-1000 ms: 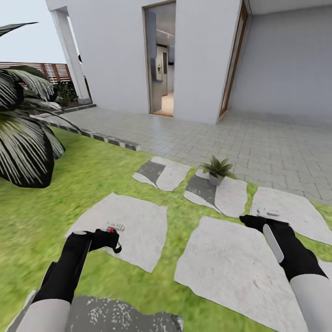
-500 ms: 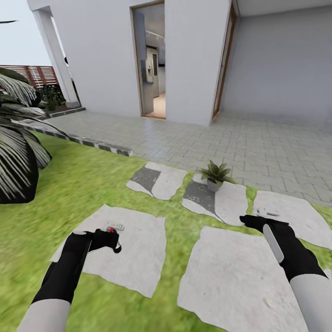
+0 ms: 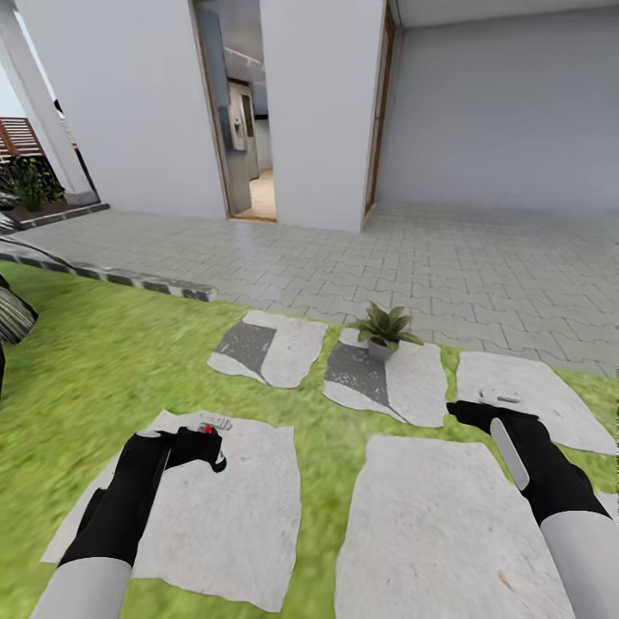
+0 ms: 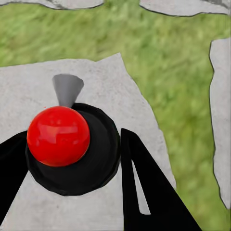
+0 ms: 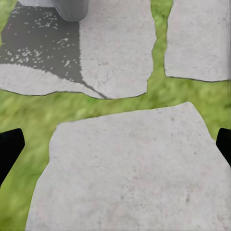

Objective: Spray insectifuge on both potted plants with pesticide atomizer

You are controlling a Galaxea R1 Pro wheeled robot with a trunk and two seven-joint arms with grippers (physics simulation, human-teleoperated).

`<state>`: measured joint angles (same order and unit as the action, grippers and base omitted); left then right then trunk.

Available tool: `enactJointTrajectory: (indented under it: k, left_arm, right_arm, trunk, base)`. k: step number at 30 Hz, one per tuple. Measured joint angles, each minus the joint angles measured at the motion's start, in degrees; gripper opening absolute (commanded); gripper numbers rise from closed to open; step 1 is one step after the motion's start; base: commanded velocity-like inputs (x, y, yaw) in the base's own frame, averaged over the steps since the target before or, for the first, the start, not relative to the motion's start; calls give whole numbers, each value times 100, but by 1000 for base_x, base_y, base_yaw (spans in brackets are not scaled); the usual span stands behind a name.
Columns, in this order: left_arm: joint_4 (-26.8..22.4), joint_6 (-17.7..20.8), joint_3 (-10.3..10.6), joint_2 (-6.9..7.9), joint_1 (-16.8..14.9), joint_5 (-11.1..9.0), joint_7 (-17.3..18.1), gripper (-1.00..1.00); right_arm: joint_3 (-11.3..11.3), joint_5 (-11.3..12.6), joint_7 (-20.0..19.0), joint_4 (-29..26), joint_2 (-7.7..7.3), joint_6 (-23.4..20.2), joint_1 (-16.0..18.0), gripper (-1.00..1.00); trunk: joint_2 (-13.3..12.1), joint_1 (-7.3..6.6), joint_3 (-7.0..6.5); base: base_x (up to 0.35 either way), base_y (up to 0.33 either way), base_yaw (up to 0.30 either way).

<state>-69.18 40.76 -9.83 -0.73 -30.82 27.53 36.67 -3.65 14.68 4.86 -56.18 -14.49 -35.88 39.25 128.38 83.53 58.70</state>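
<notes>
While the left claw (image 3: 209,449) clamps an atomizer (image 4: 72,144) mostly hidden by its fingers, 1 plant (image 3: 383,327) shows; the right claw (image 3: 464,411) gapes.

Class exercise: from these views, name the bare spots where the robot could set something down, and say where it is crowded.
Free: the big stepping stone between both arms, and the stone beside the potted plant. Crowded: the plant's own stone, and the stone under the left gripper, which holds a red-tipped object.

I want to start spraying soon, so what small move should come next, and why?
Probably roll forward toward the potted plant: the left end effector is shut on the atomizer, but the plant stands well ahead on a farther stepping stone.
</notes>
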Motion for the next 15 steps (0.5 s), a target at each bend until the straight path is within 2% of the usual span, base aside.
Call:
enactJointTrajectory:
  k: [15]
  left_arm:
    - [0,1,0,0,0,1,0,-100]
  right_arm:
    - [-2,-4,0,0,0,0,0,100]
  trunk:
    - [0,0,0]
  base:
    - [286,204,-254]
